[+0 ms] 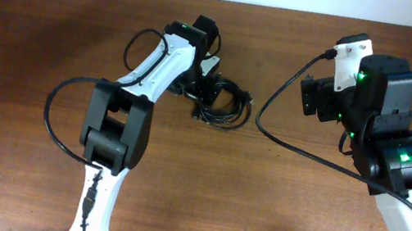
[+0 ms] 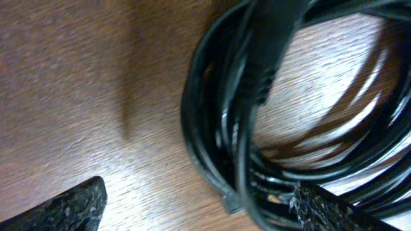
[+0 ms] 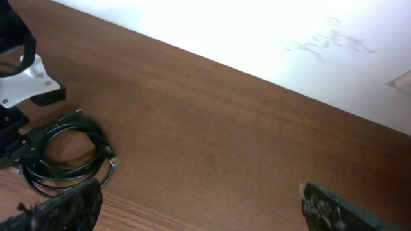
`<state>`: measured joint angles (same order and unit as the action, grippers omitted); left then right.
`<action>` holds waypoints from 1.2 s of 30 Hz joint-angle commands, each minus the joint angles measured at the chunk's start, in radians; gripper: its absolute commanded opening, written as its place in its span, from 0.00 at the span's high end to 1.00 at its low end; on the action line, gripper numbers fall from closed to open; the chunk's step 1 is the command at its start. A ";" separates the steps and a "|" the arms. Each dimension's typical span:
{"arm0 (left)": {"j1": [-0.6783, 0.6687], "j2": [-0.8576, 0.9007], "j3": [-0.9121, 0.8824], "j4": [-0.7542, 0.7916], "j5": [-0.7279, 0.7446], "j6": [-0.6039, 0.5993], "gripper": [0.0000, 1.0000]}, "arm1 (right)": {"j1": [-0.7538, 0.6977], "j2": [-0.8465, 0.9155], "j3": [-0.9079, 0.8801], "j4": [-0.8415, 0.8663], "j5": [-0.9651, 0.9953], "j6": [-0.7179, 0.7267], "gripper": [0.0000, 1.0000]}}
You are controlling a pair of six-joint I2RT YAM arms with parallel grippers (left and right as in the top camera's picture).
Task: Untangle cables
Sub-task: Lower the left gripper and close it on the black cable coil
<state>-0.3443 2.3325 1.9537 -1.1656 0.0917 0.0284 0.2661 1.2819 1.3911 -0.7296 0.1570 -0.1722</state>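
Observation:
The cables point(image 1: 224, 107) lie as a small black coiled bundle on the wooden table, just right of centre at the back. My left gripper point(image 1: 209, 98) is down at the coil's left side. In the left wrist view it point(image 2: 199, 206) is open wide. The coil's strands point(image 2: 237, 128) run between the fingers, and the right fingertip point(image 2: 340, 212) is against them. My right gripper point(image 1: 313, 98) hovers to the right of the bundle, well apart from it. It point(image 3: 199, 206) is open over bare wood, with the cables point(image 3: 64, 151) at its far left, one metal plug end point(image 3: 114, 162) showing.
Thicker black wires point(image 1: 285, 136) loop off the left arm point(image 1: 54, 108) and the right arm. The table's far edge point(image 3: 257, 77) meets a white surface behind. The left arm's white wrist point(image 3: 26, 80) sits beside the bundle.

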 commanded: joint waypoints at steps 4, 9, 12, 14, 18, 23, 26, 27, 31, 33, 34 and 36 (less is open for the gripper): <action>-0.052 0.010 -0.006 0.011 0.024 -0.025 0.07 | 0.008 -0.008 0.019 0.000 0.013 -0.005 0.02; -0.059 0.010 -0.006 0.030 0.024 -0.036 0.07 | 0.008 -0.008 0.019 -0.002 0.013 -0.005 0.02; -0.058 0.010 -0.006 0.029 0.016 -0.036 0.07 | 0.008 -0.008 0.019 -0.001 0.013 -0.008 0.02; -0.058 0.010 -0.006 0.030 0.016 -0.036 0.07 | 0.008 -0.008 0.019 -0.001 0.013 -0.008 0.02; -0.058 0.010 -0.006 0.031 0.016 -0.036 0.07 | 0.008 -0.008 0.019 -0.001 0.013 -0.008 0.02; -0.059 0.010 -0.006 0.048 0.016 -0.040 0.08 | 0.008 -0.008 0.019 -0.002 0.013 -0.008 0.02; -0.059 0.010 -0.009 0.063 0.016 -0.040 0.27 | 0.008 -0.008 0.019 -0.012 0.013 -0.008 0.02; -0.059 0.010 -0.010 0.063 0.016 -0.040 0.34 | 0.008 -0.008 0.019 -0.016 0.013 -0.008 0.02; -0.059 0.010 -0.041 0.082 0.016 -0.040 0.32 | 0.008 -0.008 0.019 -0.019 0.013 -0.008 0.02; -0.059 0.010 -0.059 0.092 0.016 -0.040 0.38 | 0.008 -0.008 0.019 -0.019 0.013 -0.008 0.02; -0.059 0.010 -0.064 0.092 0.016 -0.040 0.49 | 0.008 -0.008 0.019 -0.020 0.013 -0.008 0.02; -0.059 0.010 -0.068 0.092 0.016 -0.040 0.63 | 0.008 -0.008 0.019 -0.019 0.013 -0.008 0.02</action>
<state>-0.4046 2.3325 1.9079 -1.0744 0.0944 -0.0082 0.2657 1.2819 1.3911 -0.7494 0.1574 -0.1810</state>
